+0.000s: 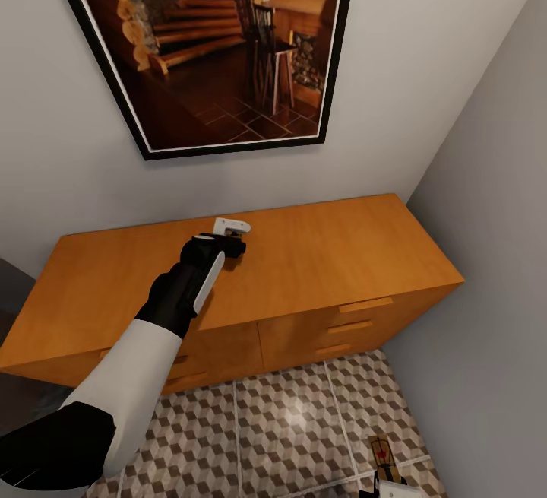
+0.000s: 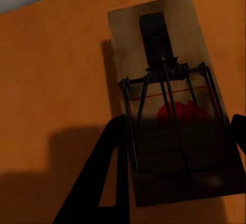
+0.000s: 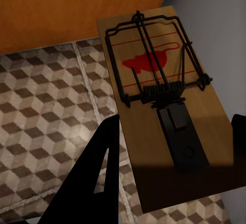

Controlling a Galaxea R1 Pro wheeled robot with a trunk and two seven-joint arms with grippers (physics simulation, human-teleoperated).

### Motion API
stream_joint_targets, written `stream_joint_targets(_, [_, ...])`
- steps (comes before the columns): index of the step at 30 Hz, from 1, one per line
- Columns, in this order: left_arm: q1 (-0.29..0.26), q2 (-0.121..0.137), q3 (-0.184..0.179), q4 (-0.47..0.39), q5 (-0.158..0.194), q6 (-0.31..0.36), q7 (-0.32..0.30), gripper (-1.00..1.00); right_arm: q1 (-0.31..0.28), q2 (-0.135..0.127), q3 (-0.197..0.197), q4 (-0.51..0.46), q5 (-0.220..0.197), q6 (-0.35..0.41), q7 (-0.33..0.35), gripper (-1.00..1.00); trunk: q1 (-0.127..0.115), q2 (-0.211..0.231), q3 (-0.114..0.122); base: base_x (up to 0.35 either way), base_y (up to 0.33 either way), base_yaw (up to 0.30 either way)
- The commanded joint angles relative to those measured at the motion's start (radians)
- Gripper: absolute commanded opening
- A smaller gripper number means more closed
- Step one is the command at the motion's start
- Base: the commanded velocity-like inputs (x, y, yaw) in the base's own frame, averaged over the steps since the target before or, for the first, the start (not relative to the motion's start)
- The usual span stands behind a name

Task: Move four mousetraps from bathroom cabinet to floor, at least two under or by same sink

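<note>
On top of the orange-brown cabinet [image 1: 319,255], near the wall, lies a mousetrap [image 2: 169,44], a brown board with a dark wire spring and a red mark. My left gripper [image 1: 230,233] reaches over the cabinet top, and its fingers [image 2: 110,162] press against both long edges of that trap. A second mousetrap [image 3: 154,65] hangs above the bathroom floor [image 3: 46,106], gripped between the fingers [image 3: 102,157] of my right gripper [image 3: 177,124]. That trap [image 1: 382,454] and the right gripper [image 1: 391,489] sit low at the right, close to the grey side wall. The bathroom sink is out of view.
A large framed picture [image 1: 220,42] hangs on the wall above the cabinet. A grey side wall [image 1: 494,255] closes the right side, leaving a narrow strip of tiled floor [image 1: 289,422] in front of the drawer fronts [image 1: 357,327].
</note>
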State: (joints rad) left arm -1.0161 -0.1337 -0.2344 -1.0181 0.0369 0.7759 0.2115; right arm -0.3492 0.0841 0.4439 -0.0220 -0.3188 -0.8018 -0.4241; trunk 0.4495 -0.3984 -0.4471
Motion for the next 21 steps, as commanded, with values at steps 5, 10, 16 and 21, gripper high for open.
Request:
stream_joint_targets(5, [-0.001, 0.0, -0.002, -0.032, 0.003, 0.006, 0.007, -1.0, -0.001, 0.0, 0.009, 0.001, -0.006, -0.002, -0.004, -1.0, 0.001, -0.002, -0.001, 0.0, 0.0, 0.0])
stream_joint_targets(10, [-0.001, 0.0, -0.002, -0.069, 0.003, 0.008, 0.008, -1.0, -0.001, 0.0, 0.009, 0.001, -0.006, -0.002, -0.004, -1.0, 0.001, -0.002, -0.001, 0.0, 0.0, 0.0])
stream_joint_targets(16, [-0.001, 0.0, -0.002, -0.076, 0.004, 0.008, 0.008, -1.0, -0.001, 0.0, 0.009, 0.001, -0.006, -0.002, -0.003, -1.0, 0.001, -0.002, -0.001, 0.0, 0.0, 0.0])
stream_joint_targets(21, [0.005, 0.002, -0.002, -0.069, 0.004, 0.008, 0.008, -1.0, -0.001, 0.0, 0.009, 0.001, -0.006, -0.003, -0.004, -1.0, 0.001, -0.002, -0.001, -0.158, 0.0, 0.0])
